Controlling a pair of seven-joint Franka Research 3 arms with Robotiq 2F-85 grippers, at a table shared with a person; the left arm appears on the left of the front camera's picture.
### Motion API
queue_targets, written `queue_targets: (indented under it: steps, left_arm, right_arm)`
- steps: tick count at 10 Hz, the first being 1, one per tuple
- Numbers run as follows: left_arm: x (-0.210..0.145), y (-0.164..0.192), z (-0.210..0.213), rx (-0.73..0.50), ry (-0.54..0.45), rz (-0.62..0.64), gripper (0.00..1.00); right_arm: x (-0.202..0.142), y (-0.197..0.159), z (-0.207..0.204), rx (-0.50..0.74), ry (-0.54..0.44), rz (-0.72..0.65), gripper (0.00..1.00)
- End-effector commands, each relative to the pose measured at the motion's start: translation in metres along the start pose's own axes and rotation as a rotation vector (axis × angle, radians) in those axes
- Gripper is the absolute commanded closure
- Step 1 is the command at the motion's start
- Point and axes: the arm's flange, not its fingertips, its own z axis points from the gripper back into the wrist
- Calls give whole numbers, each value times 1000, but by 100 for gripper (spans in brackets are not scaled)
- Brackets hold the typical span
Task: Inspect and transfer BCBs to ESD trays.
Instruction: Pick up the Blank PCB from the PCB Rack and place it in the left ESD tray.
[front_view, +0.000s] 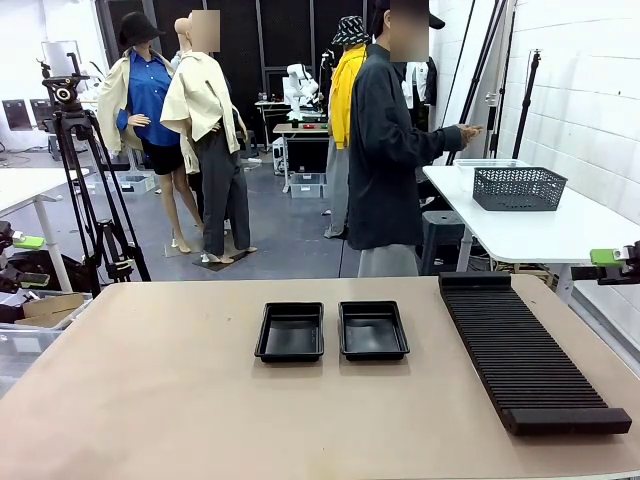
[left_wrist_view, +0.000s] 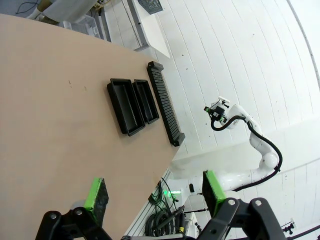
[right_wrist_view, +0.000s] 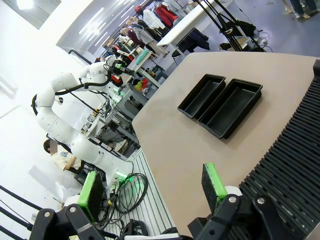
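Front view: two shallow glossy black plastic trays, left tray (front_view: 290, 331) and right tray (front_view: 373, 329), lie empty and side by side on the light brown table (front_view: 150, 380). A long black ribbed rack (front_view: 525, 350) is to their right.

Left wrist view: the left gripper (left_wrist_view: 154, 192) is released and holds nothing.

Right wrist view: the right gripper (right_wrist_view: 151, 192) is released too.

Where the thin green circuit boards are, I cannot tell. They should be light, stiff and fragile, so better to pinch them at the edges.

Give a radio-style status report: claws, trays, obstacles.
Left claw, right claw open, empty. ESD trays empty, side by side. Black slotted rack to their right, apart.
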Motion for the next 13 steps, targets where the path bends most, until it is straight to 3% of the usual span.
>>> queue_targets:
  steps: [1, 13]
  left_arm:
    - [0, -1, 1, 8, -2, 18, 0]
    - [0, -1, 1, 8, -2, 18, 0]
  right_arm:
    - [-1, 1, -1, 7, 1, -12, 0]
    - [-1, 1, -1, 7, 1, -12, 0]
